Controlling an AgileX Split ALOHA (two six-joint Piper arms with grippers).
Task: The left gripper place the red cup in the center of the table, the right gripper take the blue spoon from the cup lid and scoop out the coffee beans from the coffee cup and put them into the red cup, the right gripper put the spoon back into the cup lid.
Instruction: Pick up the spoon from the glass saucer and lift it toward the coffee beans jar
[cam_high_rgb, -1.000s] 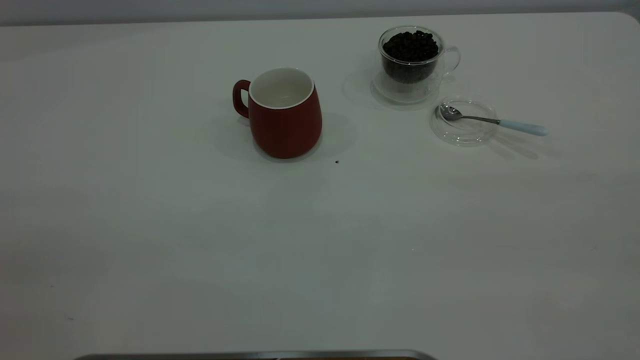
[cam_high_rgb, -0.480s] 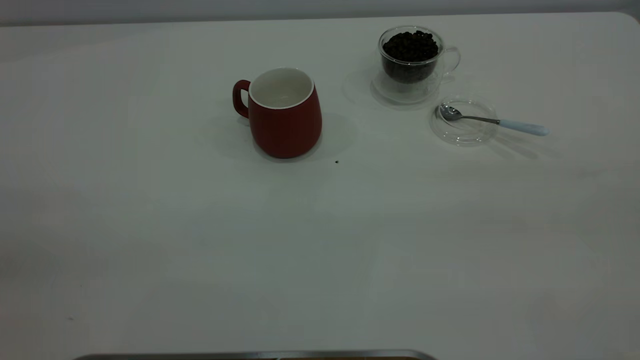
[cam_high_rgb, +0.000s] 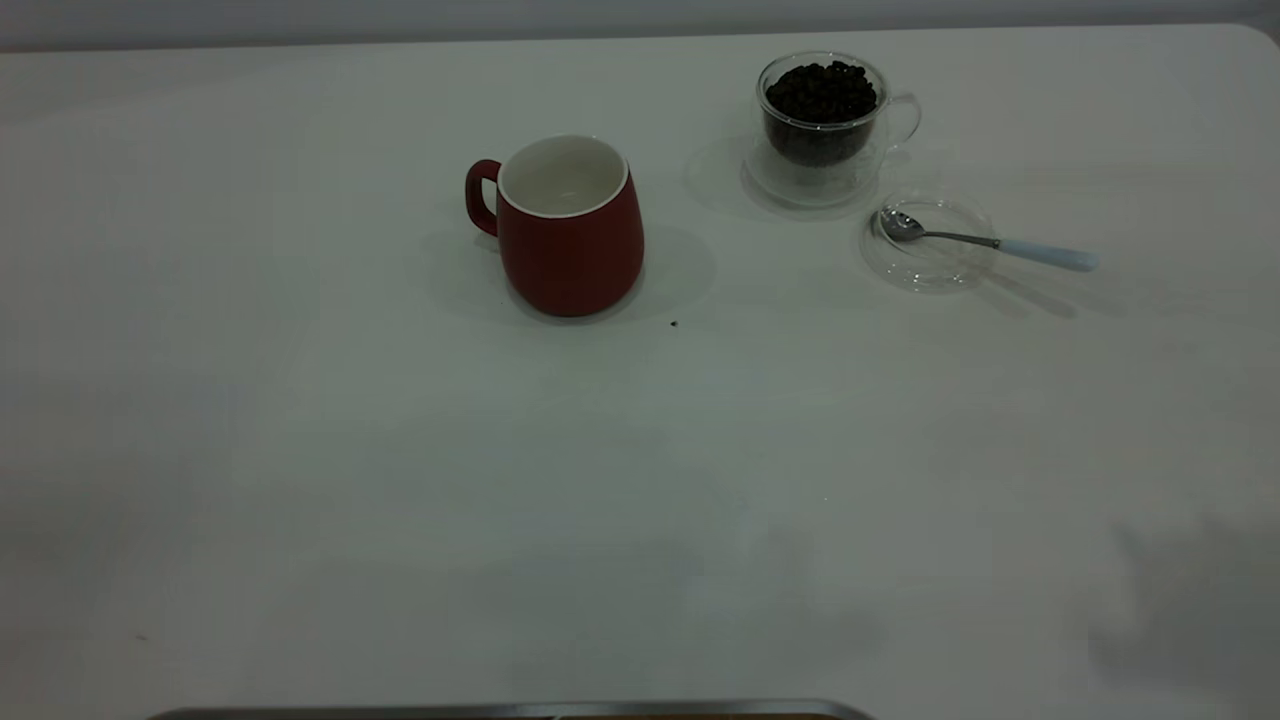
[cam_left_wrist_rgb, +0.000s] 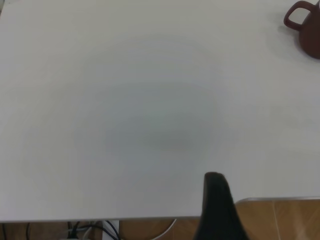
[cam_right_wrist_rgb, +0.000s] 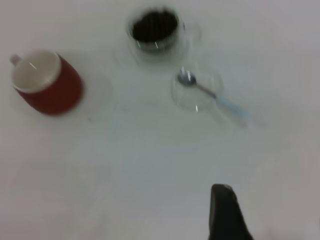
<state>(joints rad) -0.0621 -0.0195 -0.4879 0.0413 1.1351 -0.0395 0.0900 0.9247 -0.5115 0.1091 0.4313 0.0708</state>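
Mostly bare white bench (cam_high_rgb: 400, 500); wood floor and cables are seen past its edge in the left wrist view. Only one dark finger of each hand is shown, left hand (cam_left_wrist_rgb: 217, 210) and right hand (cam_right_wrist_rgb: 225, 212), so the opening of either cannot be told; nothing is held or touched. Well ahead of the right hand: red cup (cam_high_rgb: 568, 226), upright; coffee cup (cam_high_rgb: 824, 125) with coffee beans (cam_high_rgb: 822, 92); beside it the cup lid (cam_high_rgb: 928, 245) carrying the blue spoon (cam_high_rgb: 985, 243), handle overhanging.

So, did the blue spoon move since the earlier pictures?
No. The blue spoon lies as before, bowl in the cup lid, handle pointing away from the coffee cup.
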